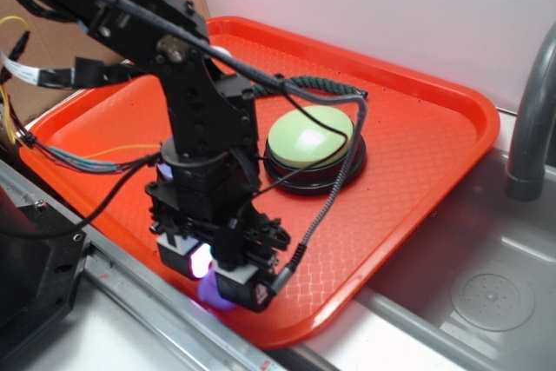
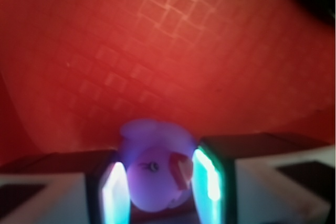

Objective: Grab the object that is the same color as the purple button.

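Note:
The tiny purple rubber duck (image 2: 152,179) has a red beak and a small eye, and it sits between my two glowing pads in the wrist view. The pads press on both of its sides. In the exterior view my gripper (image 1: 217,288) is low over the front edge of the orange tray (image 1: 417,128). The duck (image 1: 211,293) shows there as a purple glow between the fingers. My gripper (image 2: 157,184) is shut on the duck. The purple button is hidden behind the arm.
A pale green-topped button with a black base (image 1: 313,141) stands mid-tray, just behind and to the right of the arm. A cable hangs from the arm across it. A grey faucet (image 1: 530,128) and a metal sink (image 1: 486,293) lie to the right of the tray.

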`<state>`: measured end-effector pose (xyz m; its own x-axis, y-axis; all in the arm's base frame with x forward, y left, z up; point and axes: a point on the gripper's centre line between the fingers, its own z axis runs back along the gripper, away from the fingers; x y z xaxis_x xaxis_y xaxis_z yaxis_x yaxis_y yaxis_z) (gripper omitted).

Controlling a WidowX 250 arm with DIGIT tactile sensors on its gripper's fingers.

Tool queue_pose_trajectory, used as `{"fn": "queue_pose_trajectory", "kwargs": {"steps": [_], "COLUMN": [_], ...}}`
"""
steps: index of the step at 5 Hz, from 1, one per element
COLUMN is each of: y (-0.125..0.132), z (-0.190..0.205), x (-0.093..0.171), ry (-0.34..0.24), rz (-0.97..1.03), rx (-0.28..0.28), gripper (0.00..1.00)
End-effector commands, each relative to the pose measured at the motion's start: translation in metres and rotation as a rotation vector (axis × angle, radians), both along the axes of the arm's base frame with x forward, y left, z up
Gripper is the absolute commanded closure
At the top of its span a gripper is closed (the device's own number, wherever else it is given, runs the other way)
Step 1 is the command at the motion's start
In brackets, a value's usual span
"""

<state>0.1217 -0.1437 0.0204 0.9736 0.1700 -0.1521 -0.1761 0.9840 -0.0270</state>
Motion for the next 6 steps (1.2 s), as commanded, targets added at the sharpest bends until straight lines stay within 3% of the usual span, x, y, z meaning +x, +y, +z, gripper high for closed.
{"fn": "queue_pose_trajectory", "kwargs": {"steps": [1, 3, 4, 5, 6], "y": [0.033, 0.081, 0.119, 0.131, 0.13], "z": [0.073, 0.134, 0.176, 0.185, 0.183], "x": [0.036, 0.074, 0.097, 0.108, 0.114], "ry": [-0.176, -0.231, -0.29, -0.332, -0.325], "rz": [-0.033, 0.014, 0.042, 0.049, -0.029], "rx": [-0.022, -0.018, 0.002, 0.063, 0.105], "gripper": [1.0, 1.0, 1.0, 1.0, 1.0]}}
